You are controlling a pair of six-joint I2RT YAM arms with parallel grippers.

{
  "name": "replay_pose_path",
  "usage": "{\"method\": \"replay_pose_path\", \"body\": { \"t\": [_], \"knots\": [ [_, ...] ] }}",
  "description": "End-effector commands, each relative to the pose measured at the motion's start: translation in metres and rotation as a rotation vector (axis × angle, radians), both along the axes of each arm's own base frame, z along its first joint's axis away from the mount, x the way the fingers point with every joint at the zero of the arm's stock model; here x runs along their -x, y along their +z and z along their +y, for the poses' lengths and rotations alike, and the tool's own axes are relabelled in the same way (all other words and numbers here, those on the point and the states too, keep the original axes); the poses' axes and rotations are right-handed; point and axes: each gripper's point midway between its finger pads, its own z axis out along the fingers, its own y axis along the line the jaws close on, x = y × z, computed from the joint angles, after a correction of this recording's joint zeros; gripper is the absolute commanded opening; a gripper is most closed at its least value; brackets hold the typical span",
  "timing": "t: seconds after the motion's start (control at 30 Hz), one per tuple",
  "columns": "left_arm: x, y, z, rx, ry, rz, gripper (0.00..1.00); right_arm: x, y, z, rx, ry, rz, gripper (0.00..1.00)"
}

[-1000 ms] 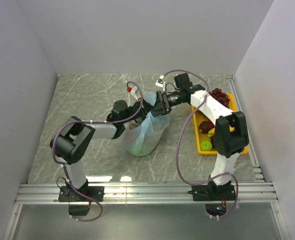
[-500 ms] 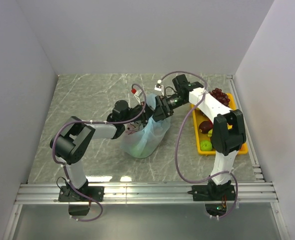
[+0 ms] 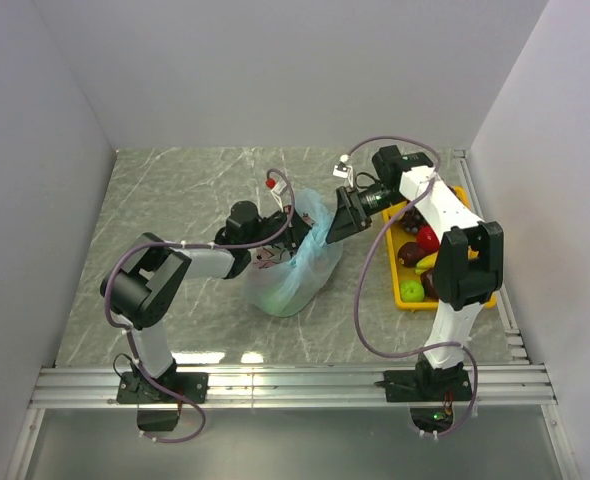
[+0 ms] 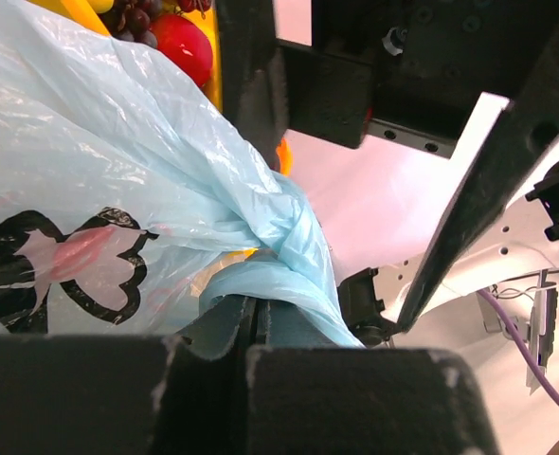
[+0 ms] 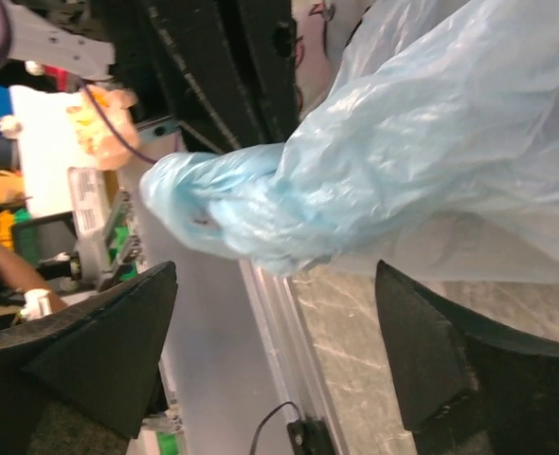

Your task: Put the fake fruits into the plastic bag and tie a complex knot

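Note:
The light-blue plastic bag (image 3: 297, 268) stands mid-table, its cartoon print (image 4: 62, 263) facing the left wrist view. My left gripper (image 3: 297, 228) (image 4: 251, 322) is shut on a twisted blue handle strand (image 4: 289, 256) at the bag's neck. My right gripper (image 3: 333, 220) (image 5: 275, 322) is wide open just right of the neck, with nothing between its fingers (image 5: 109, 351). The bunched handle twist (image 5: 218, 199) hangs just beyond its tips; whether that is a knot I cannot tell. Fake fruits lie in the yellow tray (image 3: 405, 305): a red one (image 3: 427, 238) (image 4: 183, 45) and a green one (image 3: 412, 290).
The tray sits along the right edge of the marble table, under my right forearm. White walls close off the left, back and right. A metal rail (image 3: 295, 378) runs along the near edge by the arm bases. Cables loop around both arms.
My right gripper has opened wide and drawn back to the right, away from the bag's neck. The left gripper stays shut at the neck, and the bag top has shifted slightly.

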Motion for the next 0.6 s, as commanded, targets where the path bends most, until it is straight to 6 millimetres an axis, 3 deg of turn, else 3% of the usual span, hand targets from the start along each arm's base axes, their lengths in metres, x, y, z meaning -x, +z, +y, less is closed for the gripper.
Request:
{"method": "replay_pose_path", "body": {
  "t": [0.0,0.07,0.23,0.4,0.57],
  "knots": [
    [0.008,0.011,-0.004,0.025,-0.042,-0.076,0.00,0.008,0.025,-0.005,-0.079,0.008,-0.001,0.82],
    [0.009,0.012,-0.006,0.031,-0.045,-0.079,0.00,0.006,0.029,-0.009,-0.098,-0.032,0.025,0.68],
    [0.011,0.013,-0.008,0.043,-0.060,-0.087,0.00,-0.023,0.008,-0.010,-0.037,-0.183,-0.010,0.49],
    [0.016,0.014,-0.013,0.048,-0.083,-0.106,0.00,-0.034,0.005,0.005,-0.045,-0.203,-0.058,0.47],
    [0.018,0.010,-0.014,0.037,-0.089,-0.107,0.00,-0.024,0.004,0.024,-0.074,-0.160,-0.052,0.49]
  ]
}}
